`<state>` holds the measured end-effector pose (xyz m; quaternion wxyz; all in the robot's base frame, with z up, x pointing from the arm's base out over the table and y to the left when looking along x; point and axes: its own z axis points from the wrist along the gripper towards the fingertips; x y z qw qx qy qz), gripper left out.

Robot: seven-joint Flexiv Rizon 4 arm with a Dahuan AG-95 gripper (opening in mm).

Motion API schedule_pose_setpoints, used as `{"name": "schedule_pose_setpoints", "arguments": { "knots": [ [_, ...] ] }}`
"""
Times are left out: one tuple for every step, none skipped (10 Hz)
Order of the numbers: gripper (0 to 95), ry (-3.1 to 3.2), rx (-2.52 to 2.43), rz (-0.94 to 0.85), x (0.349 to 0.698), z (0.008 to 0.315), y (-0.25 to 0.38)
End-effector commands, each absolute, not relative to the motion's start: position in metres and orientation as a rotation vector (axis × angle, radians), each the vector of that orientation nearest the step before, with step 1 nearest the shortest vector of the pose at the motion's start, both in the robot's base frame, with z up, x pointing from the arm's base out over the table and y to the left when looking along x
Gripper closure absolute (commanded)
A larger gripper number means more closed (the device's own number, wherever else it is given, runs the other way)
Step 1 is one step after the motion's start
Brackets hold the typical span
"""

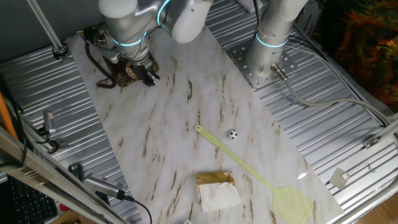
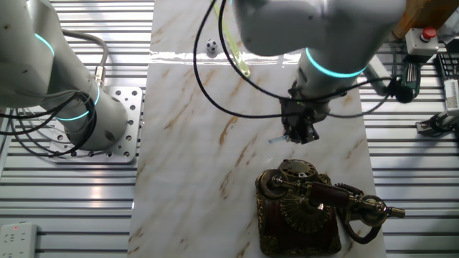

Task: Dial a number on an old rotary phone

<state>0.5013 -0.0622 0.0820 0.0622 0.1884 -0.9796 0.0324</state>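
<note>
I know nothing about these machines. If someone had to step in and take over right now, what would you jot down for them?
Gripper: hangs just above the old rotary phone, near its dial end; whether the fingers are open or shut cannot be told, and it seems to hold a thin pale-blue stick.
Phone: sits at one end of the marble tabletop, handset lying across the cradle, dark cord looping beside it.
Done: the arm is brought over the phone.
Left: reach the dial and turn it; no contact with it shows.
Elsewhere on the table: a yellow fly swatter, a small ball, a gold packet.
</note>
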Motion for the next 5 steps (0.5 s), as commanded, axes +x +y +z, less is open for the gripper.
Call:
{"name": "schedule_pose_setpoints", "arguments": {
  "knots": [
    [95.0,-2.863,0.552,0.192,0.5048,0.0803,-0.0624],
    [95.0,-2.83,0.56,0.232,0.5047,0.0803,-0.0624],
    [95.0,-2.814,0.562,0.239,0.5047,0.0806,-0.0625],
    [95.0,-2.803,0.564,0.248,0.5046,0.0811,-0.0624],
    [95.0,-2.791,0.566,0.257,0.5043,0.0831,-0.0623]
  ]
}}
